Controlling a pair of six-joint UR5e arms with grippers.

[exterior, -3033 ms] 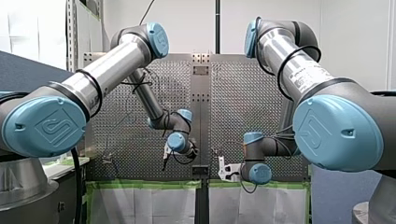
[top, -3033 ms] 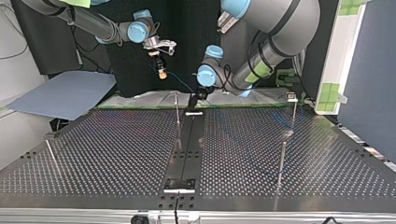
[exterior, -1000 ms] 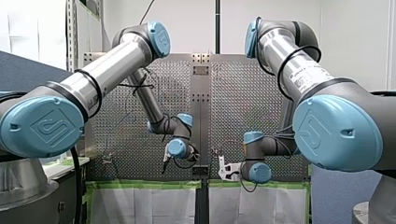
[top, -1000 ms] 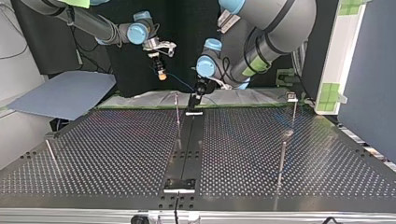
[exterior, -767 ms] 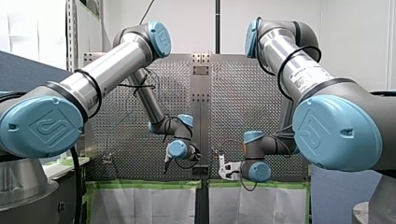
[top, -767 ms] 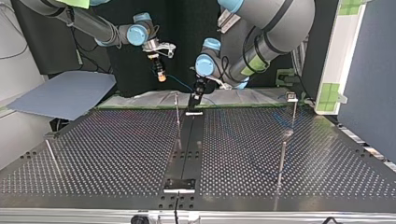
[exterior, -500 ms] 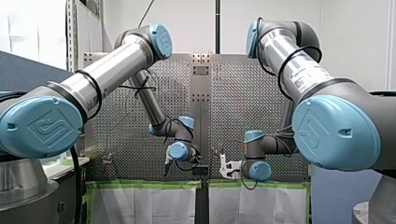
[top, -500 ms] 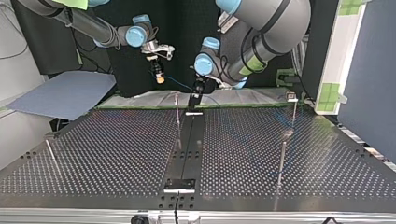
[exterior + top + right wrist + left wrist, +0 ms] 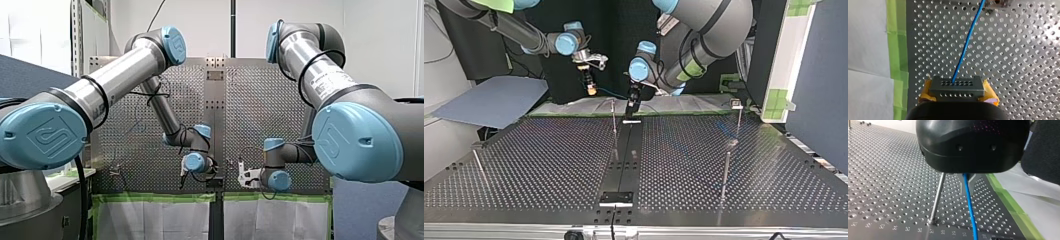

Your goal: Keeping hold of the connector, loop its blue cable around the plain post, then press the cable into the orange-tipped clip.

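Note:
My right gripper point(image 9: 957, 93) has yellow pads and is shut on the grey connector point(image 9: 957, 85). The blue cable point(image 9: 965, 47) leaves the connector and runs ahead over the perforated plate. In the top view my right gripper point(image 9: 590, 90) hangs above the table's far edge, and the cable point(image 9: 611, 93) spans to my left gripper point(image 9: 632, 106). My black left gripper point(image 9: 967, 178) is shut on the cable point(image 9: 969, 207), which drops from it to the plate. The plain post point(image 9: 936, 197) stands just beside that cable, also visible as the post point(image 9: 614, 122) in the top view. I cannot make out an orange-tipped clip.
More thin posts stand on the perforated table point(image 9: 549, 165): one at the top view's left point(image 9: 479, 167), two at its right point(image 9: 726, 172) point(image 9: 739, 117). A black centre strip point(image 9: 624, 160) runs across the table. Green tape point(image 9: 896, 37) lines the table's edge.
In the top view my right gripper has moved left and lower with the connector. My left gripper has shifted slightly left, closer to the plain post, still holding the cable.

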